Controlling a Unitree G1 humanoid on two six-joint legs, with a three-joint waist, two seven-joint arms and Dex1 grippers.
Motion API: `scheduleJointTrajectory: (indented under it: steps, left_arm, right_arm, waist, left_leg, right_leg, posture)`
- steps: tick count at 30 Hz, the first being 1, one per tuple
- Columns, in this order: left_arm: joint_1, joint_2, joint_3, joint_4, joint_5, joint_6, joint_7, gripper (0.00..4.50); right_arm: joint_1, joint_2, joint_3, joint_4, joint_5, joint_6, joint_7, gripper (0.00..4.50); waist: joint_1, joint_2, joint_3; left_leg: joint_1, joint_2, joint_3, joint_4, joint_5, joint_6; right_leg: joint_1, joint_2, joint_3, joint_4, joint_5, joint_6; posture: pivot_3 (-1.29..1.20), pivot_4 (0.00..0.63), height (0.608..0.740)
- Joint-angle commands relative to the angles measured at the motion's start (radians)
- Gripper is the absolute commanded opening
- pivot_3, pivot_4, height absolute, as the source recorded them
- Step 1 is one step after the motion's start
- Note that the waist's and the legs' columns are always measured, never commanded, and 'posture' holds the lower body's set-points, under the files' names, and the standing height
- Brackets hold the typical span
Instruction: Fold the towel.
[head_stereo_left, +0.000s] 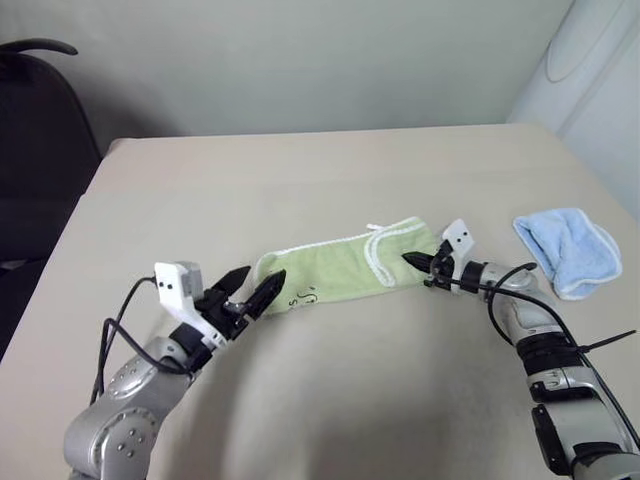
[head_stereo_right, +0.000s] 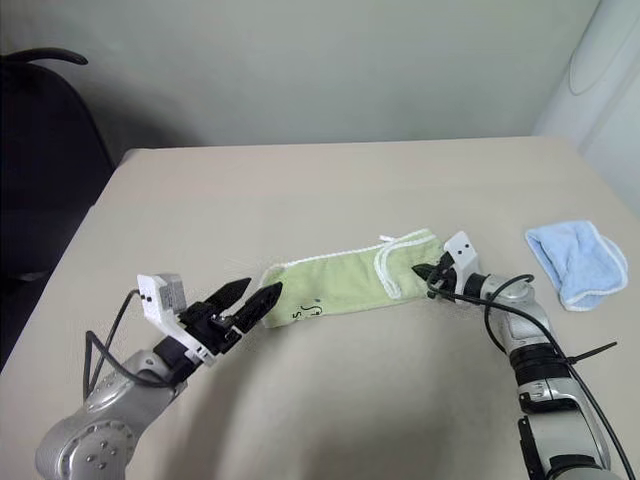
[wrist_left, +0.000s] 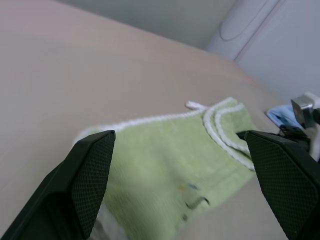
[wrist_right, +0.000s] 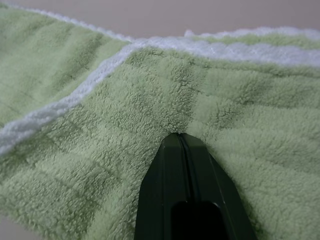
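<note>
While the left end effector (head_stereo_left: 250, 290) gapes, the right end effector (head_stereo_left: 413, 262) (closed) pinches the towel (head_stereo_left: 340, 266).

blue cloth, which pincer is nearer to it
Right. The right pincer is shut at the towel end nearest the blue cloth; the left pincer is open at the far end.

both eye views look forward and down from head height over the worktop (head_stereo_left: 330, 180) and share the towel (head_stereo_left: 340, 265), while the left wrist view skims it low and the right wrist view sits pressed close against its pile.
</note>
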Motion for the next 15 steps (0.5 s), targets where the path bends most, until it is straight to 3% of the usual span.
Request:
scheduleJointTrajectory:
  steps: [1, 7, 10, 15]
  left_arm:
    - [0.099, 0.036, 0.034, -0.105, -0.13, 0.069, 0.069, 4.5]
    - [0.216, 0.08, 0.035, -0.131, -0.419, 0.099, 0.278, 4.5]
    - [0.167, 0.091, -0.016, -0.081, -0.542, 0.081, 0.463, 4.5]
    - [0.023, 0.012, -0.127, 0.031, -0.756, -0.021, 0.762, 4.5]
  right_arm:
    - [-0.021, 0.009, -0.039, -0.022, 0.028, -0.015, 0.018, 0.03]
    - [-0.086, 0.018, -0.101, -0.058, 0.08, -0.017, 0.022, 0.03]
    - [-0.088, 0.026, -0.115, -0.099, 0.102, -0.004, 0.029, 0.03]
    - [-0.06, 0.024, -0.126, -0.154, 0.117, 0.018, 0.026, 0.03]
  waist:
    - [-0.001, 0.0, 0.0]
    - [0.001, 0.002, 0.001]
    - [0.007, 0.002, 0.001]
    - [0.01, 0.002, 0.001]
  left_leg:
    - [0.0, 0.0, 0.0, 0.0, 0.0, 0.0]
    - [0.0, 0.0, 0.001, 0.0, 0.0, -0.001]
    - [0.0, 0.0, 0.0, 0.0, 0.0, -0.002]
    - [0.001, -0.001, 0.001, 0.0, 0.0, -0.002]
  right_leg:
    - [0.0, 0.0, 0.0, 0.0, 0.0, 0.0]
    - [-0.001, 0.0, 0.0, 0.001, -0.001, -0.002]
    - [0.0, 0.001, -0.001, 0.001, -0.001, -0.003]
    - [0.001, 0.0, -0.001, 0.001, -0.001, -0.003]
  posture:
    - [0.0, 0.15, 0.74]
    - [0.0, 0.15, 0.74]
    - [0.0, 0.15, 0.74]
    - [0.0, 0.15, 0.74]
